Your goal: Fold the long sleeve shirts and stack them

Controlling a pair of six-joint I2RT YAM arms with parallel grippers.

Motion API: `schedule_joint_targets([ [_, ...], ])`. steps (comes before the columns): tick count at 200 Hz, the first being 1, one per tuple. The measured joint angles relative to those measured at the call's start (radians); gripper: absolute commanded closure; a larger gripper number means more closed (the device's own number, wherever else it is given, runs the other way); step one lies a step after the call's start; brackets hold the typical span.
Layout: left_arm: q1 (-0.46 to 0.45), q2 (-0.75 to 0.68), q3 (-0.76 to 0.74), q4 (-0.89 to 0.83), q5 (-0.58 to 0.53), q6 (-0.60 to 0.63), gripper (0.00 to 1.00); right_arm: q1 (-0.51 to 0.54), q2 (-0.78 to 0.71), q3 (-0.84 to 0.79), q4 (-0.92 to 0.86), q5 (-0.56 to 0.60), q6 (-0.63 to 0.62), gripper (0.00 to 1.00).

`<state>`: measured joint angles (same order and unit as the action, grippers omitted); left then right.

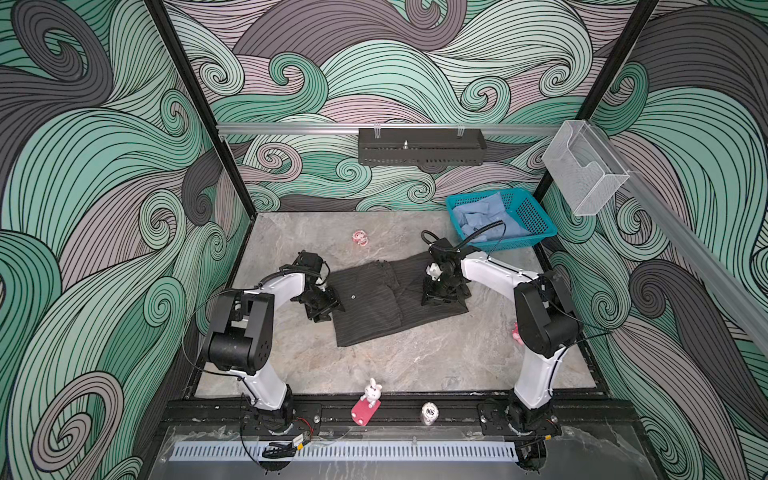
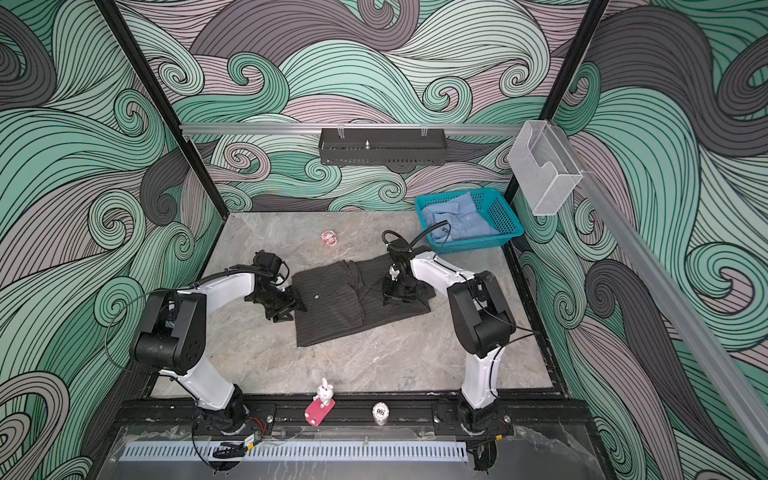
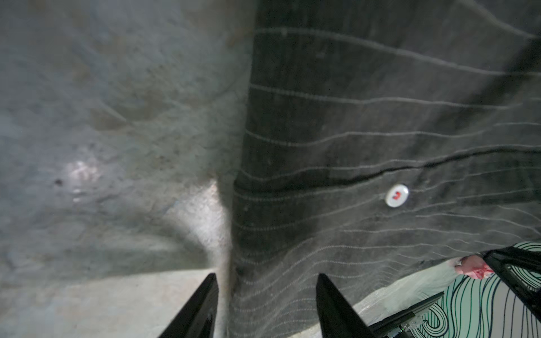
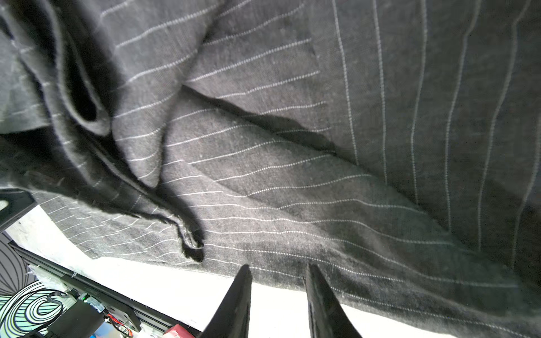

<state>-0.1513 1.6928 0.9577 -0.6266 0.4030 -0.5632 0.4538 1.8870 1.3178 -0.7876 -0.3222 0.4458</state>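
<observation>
Closest to the lens in the left wrist view: left gripper (image 3: 266, 276), jaws spread, straddling the side edge of the dark pinstriped shirt (image 3: 366, 117), one finger over bare tabletop (image 3: 102, 131), the other over cloth near a white button (image 3: 396, 195). Holding nothing; placed as if to take that edge for the next fold. Right gripper (image 4: 276, 266) down at the opposite hem, jaws parted more narrowly, tips at the cloth, nothing visibly pinched. In both top views, dark shirt flat at centre frame, cloth already folded over its middle, probably awaiting halving. Light blue shirt (image 1: 482, 218) bunched in the teal basket (image 1: 530, 210), upper right, not yet started.
</observation>
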Motion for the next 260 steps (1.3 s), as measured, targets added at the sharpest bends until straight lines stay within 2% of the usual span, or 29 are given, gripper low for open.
schedule_joint_targets([
  [45,0.007,0.036,-0.012,0.074,0.06,-0.006,0.6,0.0,0.0,0.014,-0.002,-0.006,0.0,0.66],
  [54,0.008,0.042,-0.015,0.093,0.076,-0.01,0.66,0.0,0.0,0.019,0.001,-0.011,0.0,0.66],
  [85,0.01,0.064,-0.028,0.144,0.101,-0.014,1.0,0.0,0.0,0.038,0.024,-0.032,0.008,0.65],
  [116,0.011,0.065,-0.02,0.128,0.089,-0.005,1.0,0.0,0.0,0.063,0.05,-0.037,0.026,0.62],
  [194,0.03,0.063,0.18,-0.18,-0.132,0.111,1.0,-0.045,0.0,0.043,0.074,-0.019,0.041,0.63],
  [231,0.039,0.029,0.264,-0.305,-0.213,0.174,1.0,0.018,0.0,0.061,0.134,-0.076,0.054,0.64],
  [260,0.039,0.01,0.287,-0.343,-0.216,0.205,1.0,0.099,0.051,0.179,0.202,-0.137,0.104,0.67],
])
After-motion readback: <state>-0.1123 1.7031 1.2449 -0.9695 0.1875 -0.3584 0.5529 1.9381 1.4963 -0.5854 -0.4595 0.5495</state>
